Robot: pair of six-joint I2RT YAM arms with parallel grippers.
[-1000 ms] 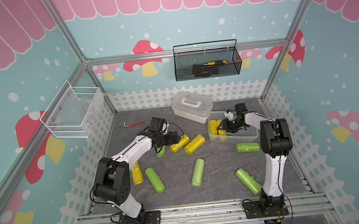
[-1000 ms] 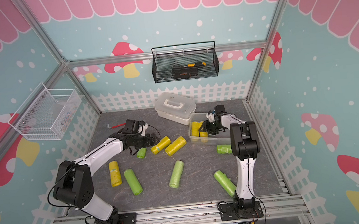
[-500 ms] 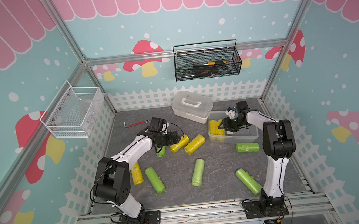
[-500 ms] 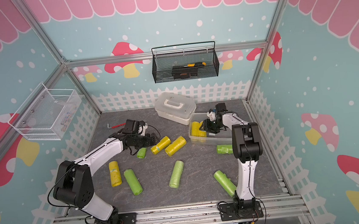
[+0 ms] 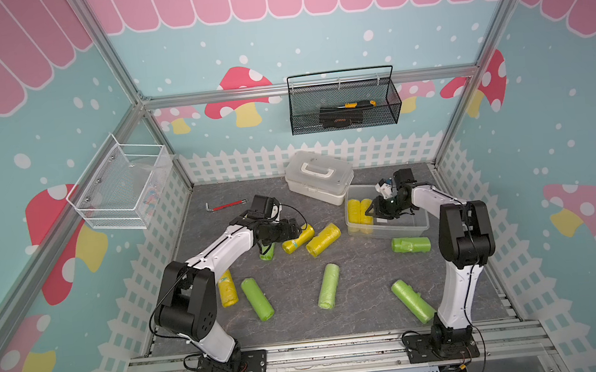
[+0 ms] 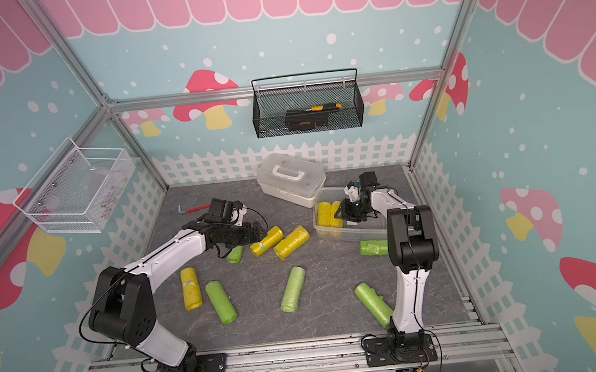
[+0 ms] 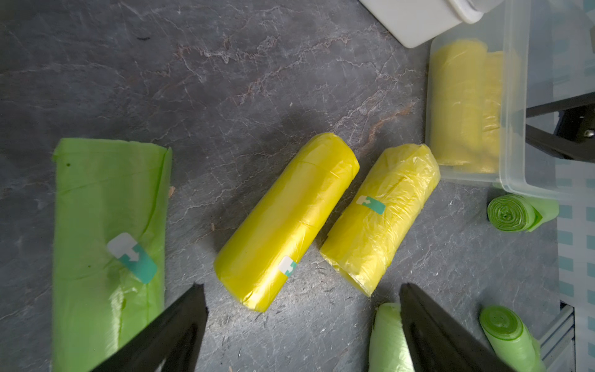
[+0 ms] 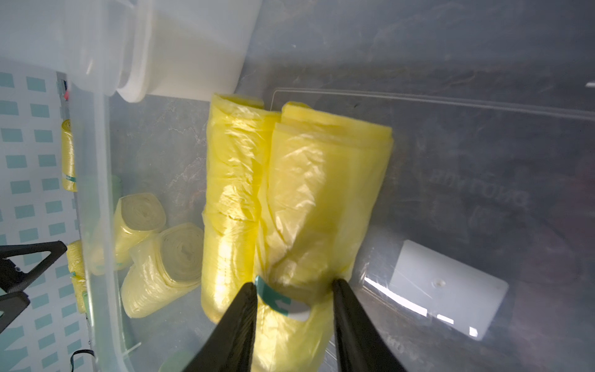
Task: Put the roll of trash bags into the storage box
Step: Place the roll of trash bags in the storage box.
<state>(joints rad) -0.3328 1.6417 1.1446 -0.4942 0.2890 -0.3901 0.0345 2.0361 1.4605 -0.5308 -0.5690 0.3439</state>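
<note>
- Two fingers of the right gripper (image 8: pixel 294 283) pinch the near end of a yellow roll of trash bags (image 8: pixel 322 193), which lies inside the storage box (image 8: pixel 96 199).
- Alongside the held roll and touching it lies a second yellow roll (image 8: pixel 235 180).
- Beyond the box wall stands a white case (image 8: pixel 193 48).
- The left gripper (image 7: pixel 301 286) is spread wide and empty over the floor.
- Just ahead of its tips lies a loose yellow roll (image 7: pixel 283 222), and a green roll (image 7: pixel 106 225) lies beside one finger.
</note>
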